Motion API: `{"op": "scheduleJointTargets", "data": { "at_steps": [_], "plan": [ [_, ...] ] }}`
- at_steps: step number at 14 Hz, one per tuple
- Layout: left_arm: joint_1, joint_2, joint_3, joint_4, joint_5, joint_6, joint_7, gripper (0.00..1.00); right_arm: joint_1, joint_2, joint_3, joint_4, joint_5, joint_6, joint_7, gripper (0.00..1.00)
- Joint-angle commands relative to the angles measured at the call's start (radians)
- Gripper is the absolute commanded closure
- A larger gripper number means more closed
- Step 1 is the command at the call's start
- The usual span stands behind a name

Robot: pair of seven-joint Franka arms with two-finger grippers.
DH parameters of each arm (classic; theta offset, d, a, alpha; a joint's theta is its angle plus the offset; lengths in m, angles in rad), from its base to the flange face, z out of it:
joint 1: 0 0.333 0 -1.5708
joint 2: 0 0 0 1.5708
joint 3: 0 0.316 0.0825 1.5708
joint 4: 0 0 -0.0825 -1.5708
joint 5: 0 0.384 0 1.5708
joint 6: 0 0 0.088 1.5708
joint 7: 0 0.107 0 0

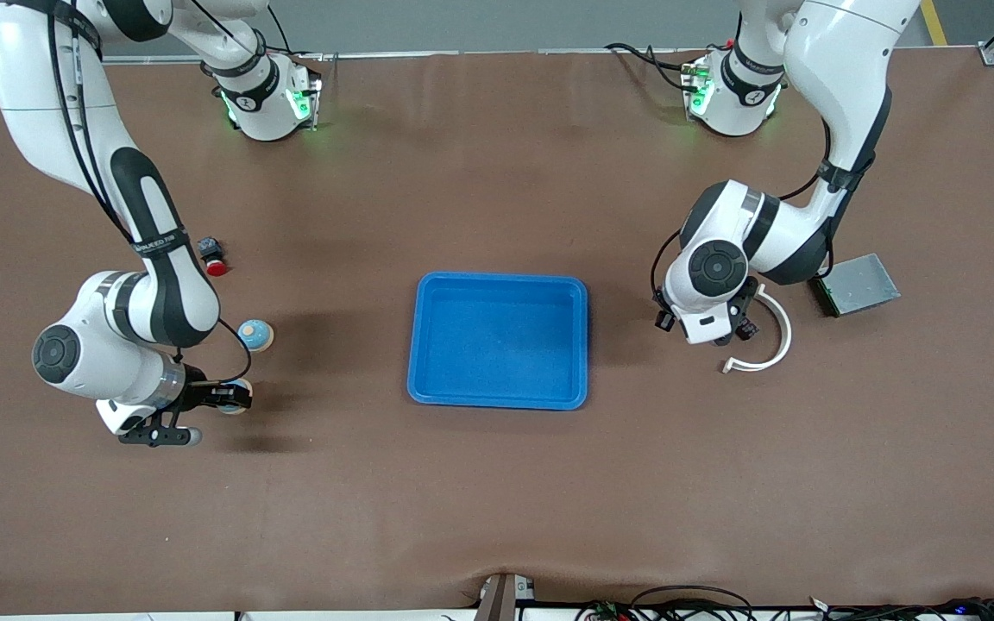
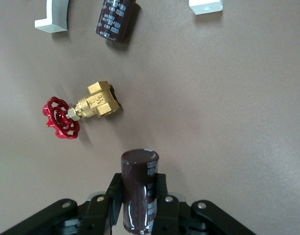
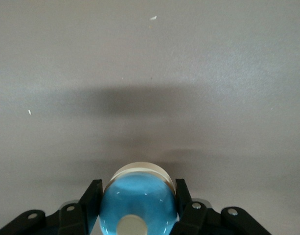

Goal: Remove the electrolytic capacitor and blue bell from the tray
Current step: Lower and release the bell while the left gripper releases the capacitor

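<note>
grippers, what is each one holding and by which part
Left gripper clamps a dark capacitor by its sides. Right gripper clamps a blue bell by its dome's sides.

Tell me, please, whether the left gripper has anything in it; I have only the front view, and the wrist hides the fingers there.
Observer: Yes. The left wrist view shows the left gripper shut on a dark brown capacitor, clamped between its two fingers.
Operator: Thank you. Is anything lying under it that I cannot make out?
Observer: A brass valve with a red handwheel lies on the table below, clear of the capacitor.
Operator: And could you check the right gripper's hold?
Observer: The right wrist view shows the right gripper shut on a blue bell, one finger on each side of its dome.
</note>
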Motion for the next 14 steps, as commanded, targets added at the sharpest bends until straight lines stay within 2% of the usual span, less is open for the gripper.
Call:
{"op": "scheduleJointTargets", "data": {
  "at_steps": [1, 6, 11, 14],
  "plan": [
    [-0.001, 0.001, -0.004, 0.003, 0.013, -0.010, -0.003, 1.00, -0.014, -0.039, 0.016, -0.058, 0.025, 0.018, -0.030, 1.00],
    [-0.015, 0.032, -0.004, 0.013, 0.013, 0.002, -0.003, 1.00, -0.018, -0.039, 0.010, -0.106, 0.015, 0.117, -0.093, 1.00],
    [-0.019, 0.041, -0.017, 0.061, -0.002, 0.010, -0.009, 1.00, -0.028, -0.037, 0.008, -0.112, 0.014, 0.138, -0.102, 1.00],
    [-0.050, 0.050, -0.017, 0.130, -0.094, 0.011, -0.024, 1.00, -0.026, -0.036, 0.010, -0.146, 0.014, 0.199, -0.102, 1.00]
  ]
}}
